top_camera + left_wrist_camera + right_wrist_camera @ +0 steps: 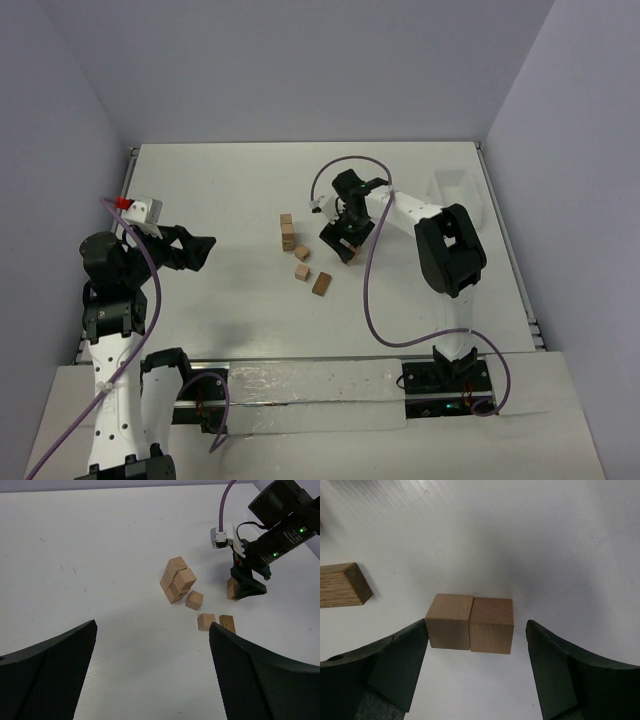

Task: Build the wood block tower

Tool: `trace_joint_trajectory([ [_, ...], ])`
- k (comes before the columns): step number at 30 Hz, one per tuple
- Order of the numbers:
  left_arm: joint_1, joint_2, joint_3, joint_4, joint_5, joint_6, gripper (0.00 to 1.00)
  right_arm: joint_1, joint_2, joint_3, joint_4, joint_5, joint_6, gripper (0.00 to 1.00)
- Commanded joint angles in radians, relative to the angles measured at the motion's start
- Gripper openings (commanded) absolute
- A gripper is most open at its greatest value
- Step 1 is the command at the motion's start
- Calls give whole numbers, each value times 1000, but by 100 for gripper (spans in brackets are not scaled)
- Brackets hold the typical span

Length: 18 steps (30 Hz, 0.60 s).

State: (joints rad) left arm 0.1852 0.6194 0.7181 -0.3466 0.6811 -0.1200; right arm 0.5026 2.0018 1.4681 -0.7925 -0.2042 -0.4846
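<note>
Between the partly open jaws of right pincer (476, 630) sit two touching blocks (451, 621), unclamped; left pincer (152, 627) gapes wide, empty.

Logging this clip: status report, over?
Left gripper open, idle. Right gripper open, straddling two blocks side by side. Block cluster mid-table, three loose blocks. Nothing blocking.

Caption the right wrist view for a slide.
Right pincer straddles two touching wood blocks on the white table, a third block lying nearby.

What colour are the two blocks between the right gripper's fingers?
The two blocks are light tan wood, clearest in the right wrist view.
</note>
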Motion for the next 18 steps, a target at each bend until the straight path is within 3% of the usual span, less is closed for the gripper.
trace_joint_trajectory([
  [1, 7, -1, 0, 47, 15, 2, 99, 8, 6, 15, -1, -19, -21, 76],
  [3, 8, -1, 0, 47, 15, 2, 99, 8, 6, 12, -4, -26, -25, 74],
  [9, 7, 2, 1, 47, 14, 4, 99, 7, 3, 17, -25, -31, -37, 55],
  [18, 7, -1, 2, 42, 38, 11, 99, 7, -54, 161, -246, -36, -199, 19],
])
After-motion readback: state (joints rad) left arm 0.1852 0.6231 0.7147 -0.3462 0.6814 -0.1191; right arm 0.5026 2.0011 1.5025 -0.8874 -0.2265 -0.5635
